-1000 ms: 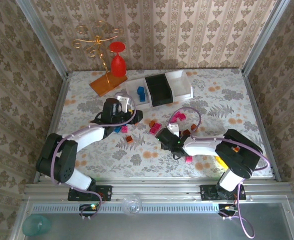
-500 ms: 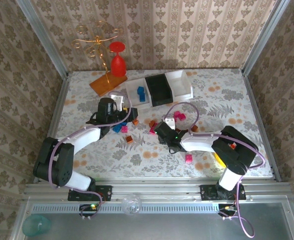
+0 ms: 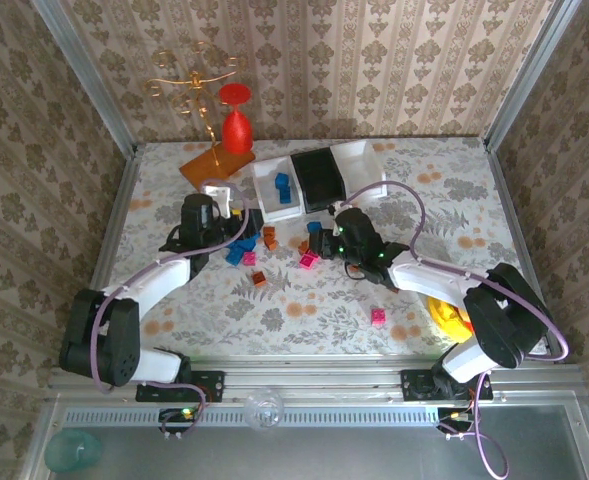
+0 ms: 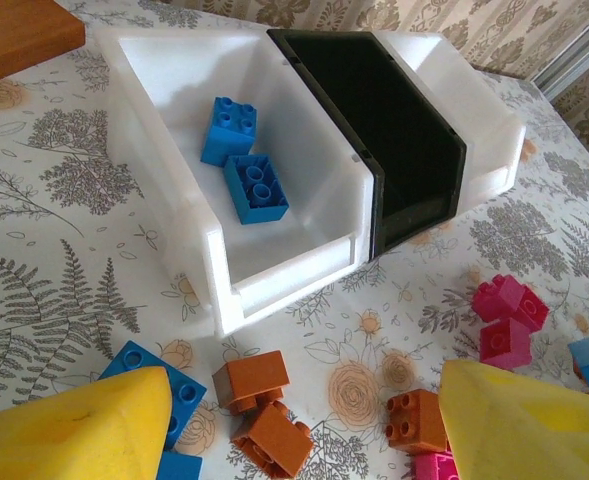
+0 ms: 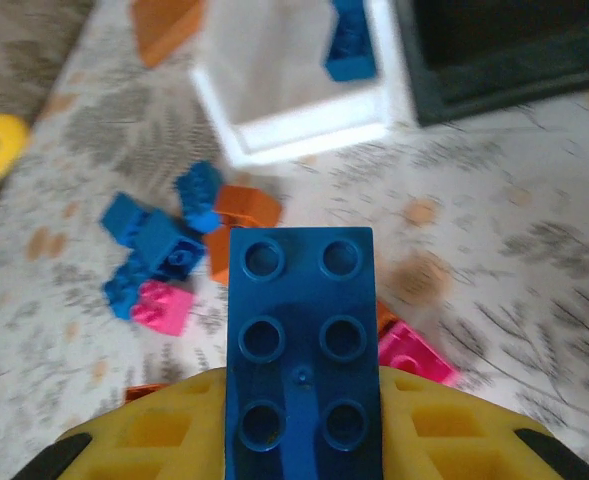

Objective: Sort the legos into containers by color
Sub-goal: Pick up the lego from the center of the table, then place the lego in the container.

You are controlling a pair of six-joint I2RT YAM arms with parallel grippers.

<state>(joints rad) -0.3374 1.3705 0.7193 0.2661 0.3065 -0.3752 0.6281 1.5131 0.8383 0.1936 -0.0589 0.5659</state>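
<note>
- Legos (image 3: 237, 252) lie loose on the desk (image 3: 304, 312) in front of the bins, with blue, orange-brown and pink mixed together. Two blue ones already sit in the white bin (image 4: 289, 275).
- Right jaws pinch a dark blue brick (image 5: 302, 340) by its near end and point toward that bin. Left jaws hang spread and empty over the orange bricks (image 4: 264, 410) just before it.
- We judge the grip to be the main risk: glossy hard plastic held at one end may pivot or slide out short of the bin.
- Black bin (image 4: 414, 150) touches the white one, so a release slightly to the side would drop blue in the wrong place.
- Both arms crowd the same bin mouth, and a clash could knock the brick loose.
- Bins look light and thin-walled with low fronts, so a nudge may shove them across the flowered desk.
- Bricks are boxy with round studs and apt to bounce.
</note>
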